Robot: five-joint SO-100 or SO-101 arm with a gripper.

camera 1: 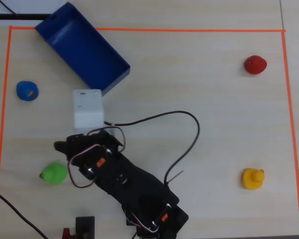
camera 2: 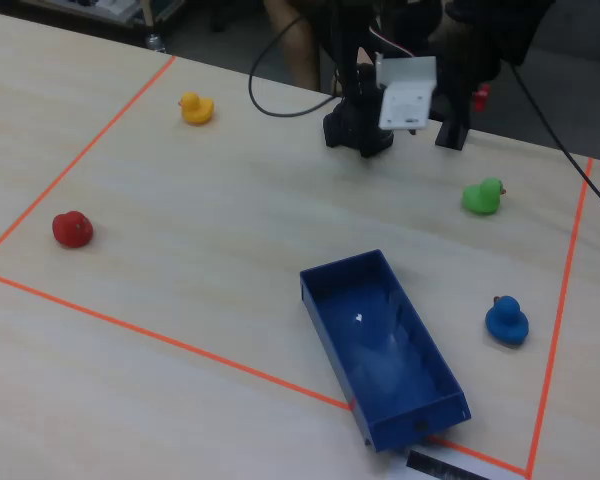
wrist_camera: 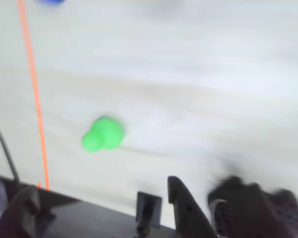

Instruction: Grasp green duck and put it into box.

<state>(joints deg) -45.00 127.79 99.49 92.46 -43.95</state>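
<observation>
The green duck (camera 1: 54, 173) sits on the table at the lower left of the overhead view, just left of my arm (camera 1: 114, 174). In the wrist view the duck (wrist_camera: 103, 134) is blurred and lies beyond my gripper (wrist_camera: 102, 206), apart from it. The two dark fingers stand wide apart at the bottom edge with nothing between them. The dark blue box (camera 1: 82, 47) lies at an angle at the upper left, open and empty. It also shows in the fixed view (camera 2: 380, 345), with the duck (camera 2: 482, 197) to its upper right.
A blue duck (camera 1: 27, 90) sits by the left orange tape line (camera 1: 1, 124). A red duck (camera 1: 255, 64) and a yellow duck (camera 1: 252, 179) sit at the right. A small black block (camera 1: 84, 225) stands near the front edge. A black cable (camera 1: 187, 144) loops beside the arm.
</observation>
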